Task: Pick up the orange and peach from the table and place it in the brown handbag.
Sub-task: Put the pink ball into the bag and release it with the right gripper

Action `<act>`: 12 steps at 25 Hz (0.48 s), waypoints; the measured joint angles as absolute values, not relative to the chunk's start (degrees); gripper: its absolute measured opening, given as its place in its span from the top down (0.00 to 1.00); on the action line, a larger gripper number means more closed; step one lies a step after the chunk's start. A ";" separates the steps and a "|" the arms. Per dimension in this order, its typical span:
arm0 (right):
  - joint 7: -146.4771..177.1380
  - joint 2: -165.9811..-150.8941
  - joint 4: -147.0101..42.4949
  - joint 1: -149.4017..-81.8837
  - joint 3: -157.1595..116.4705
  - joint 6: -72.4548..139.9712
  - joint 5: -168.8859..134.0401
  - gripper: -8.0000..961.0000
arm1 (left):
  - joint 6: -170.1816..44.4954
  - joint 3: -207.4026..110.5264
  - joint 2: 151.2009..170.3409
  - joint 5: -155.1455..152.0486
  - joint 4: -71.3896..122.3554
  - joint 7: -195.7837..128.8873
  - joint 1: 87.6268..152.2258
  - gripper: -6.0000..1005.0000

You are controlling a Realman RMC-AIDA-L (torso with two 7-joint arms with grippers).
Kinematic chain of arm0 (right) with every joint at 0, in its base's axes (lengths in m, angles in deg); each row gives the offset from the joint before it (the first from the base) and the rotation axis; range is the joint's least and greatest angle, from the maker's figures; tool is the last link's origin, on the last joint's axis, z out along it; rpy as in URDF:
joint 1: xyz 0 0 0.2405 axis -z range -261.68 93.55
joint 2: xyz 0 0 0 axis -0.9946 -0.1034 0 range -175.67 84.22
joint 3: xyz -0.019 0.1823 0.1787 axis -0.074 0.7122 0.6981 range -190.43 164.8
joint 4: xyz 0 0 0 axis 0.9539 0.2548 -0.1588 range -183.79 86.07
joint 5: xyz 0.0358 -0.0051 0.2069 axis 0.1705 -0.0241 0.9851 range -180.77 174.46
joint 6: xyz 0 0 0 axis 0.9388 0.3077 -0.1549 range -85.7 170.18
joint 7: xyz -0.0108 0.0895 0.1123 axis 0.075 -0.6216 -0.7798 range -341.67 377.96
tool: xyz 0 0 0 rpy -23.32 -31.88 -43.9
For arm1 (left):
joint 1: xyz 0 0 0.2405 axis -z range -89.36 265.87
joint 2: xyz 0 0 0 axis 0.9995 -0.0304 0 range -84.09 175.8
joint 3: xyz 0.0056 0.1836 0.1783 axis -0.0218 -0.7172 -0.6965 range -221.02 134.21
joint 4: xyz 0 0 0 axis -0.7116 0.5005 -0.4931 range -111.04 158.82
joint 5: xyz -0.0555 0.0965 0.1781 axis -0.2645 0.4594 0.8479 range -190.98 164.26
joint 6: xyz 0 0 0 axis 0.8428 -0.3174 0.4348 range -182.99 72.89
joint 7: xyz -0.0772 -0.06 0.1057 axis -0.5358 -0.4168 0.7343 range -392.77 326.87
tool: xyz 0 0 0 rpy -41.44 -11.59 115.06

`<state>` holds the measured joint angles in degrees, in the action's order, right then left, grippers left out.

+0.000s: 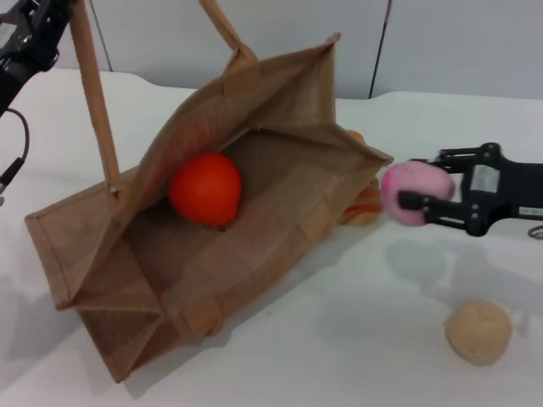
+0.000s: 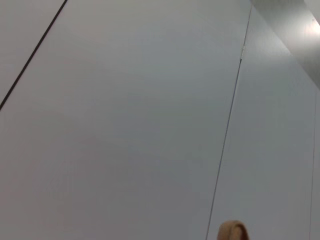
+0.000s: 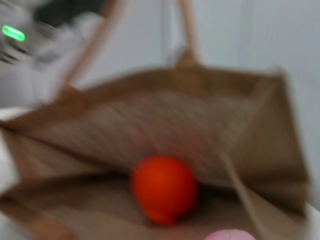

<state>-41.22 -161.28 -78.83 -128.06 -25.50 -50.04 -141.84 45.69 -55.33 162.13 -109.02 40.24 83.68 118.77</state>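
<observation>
Orange point(image 1: 204, 187) sits inside the brown handbag point(image 1: 280, 212), which lies tipped on the white table point(image 1: 356, 339) with its mouth open. Right gripper point(image 1: 417, 195) holds the peach point(image 1: 414, 194) clamped between its 2 fingers, just beside the bag's rim. Left gripper point(image 1: 25, 38) is up by 1 handle point(image 1: 92, 93), probably holding it; its finger state is not visible. Beige ball point(image 1: 479, 331) rests nearby.

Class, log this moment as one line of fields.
orange: in handbag | right gripper: shut on peach, beside bag mouth | left gripper: raised, at handle
</observation>
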 joint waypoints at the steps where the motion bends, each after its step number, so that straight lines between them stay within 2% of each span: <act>1: -40.44 -161.29 -78.67 -128.55 -25.79 -51.74 -141.80 0.52 | 45.56 -55.34 162.13 -108.96 40.24 83.68 118.92 0.88; 6: -36.95 -161.43 -73.90 -132.91 -30.80 -54.96 -141.80 0.52 | 45.29 -55.33 162.13 -108.14 40.24 83.63 119.71 0.88; 12: -34.99 -161.64 -63.81 -141.35 -37.35 -44.58 -141.72 0.52 | 45.20 -55.30 162.13 -107.08 40.24 83.35 121.07 0.88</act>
